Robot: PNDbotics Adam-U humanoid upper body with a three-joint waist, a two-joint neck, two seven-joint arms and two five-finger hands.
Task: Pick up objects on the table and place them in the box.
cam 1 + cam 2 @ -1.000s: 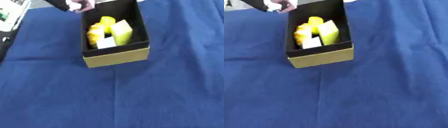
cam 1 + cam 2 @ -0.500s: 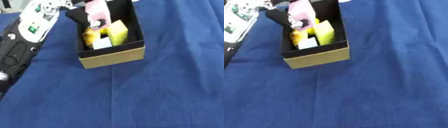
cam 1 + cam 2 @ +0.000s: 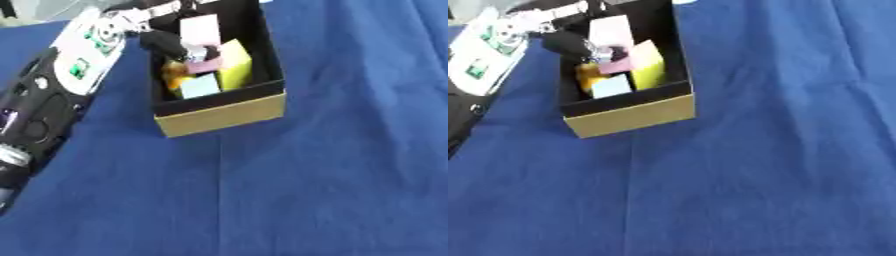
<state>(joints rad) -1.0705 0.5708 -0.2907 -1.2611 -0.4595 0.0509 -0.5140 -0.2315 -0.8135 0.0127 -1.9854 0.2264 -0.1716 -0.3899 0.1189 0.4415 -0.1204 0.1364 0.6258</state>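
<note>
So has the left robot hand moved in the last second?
Yes. The left robot hand has come in from the box's far left corner to over its inside, carrying a pink object.

Box (image 3: pixel 223 112) far back on table (image 3: pixel 332 175), blocks (image 3: pixel 234 70) inside

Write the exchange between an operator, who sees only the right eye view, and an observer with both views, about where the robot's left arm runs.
Operator: My view cuts the left arm off at the edge. Where does it go?
Observer: In the left eye view the left arm runs on down the left side of the blue cloth, its black forearm beside the box.
Operator: Anything further down?
Observer: Something silver, perhaps a joint, shows low on that edge.
</note>
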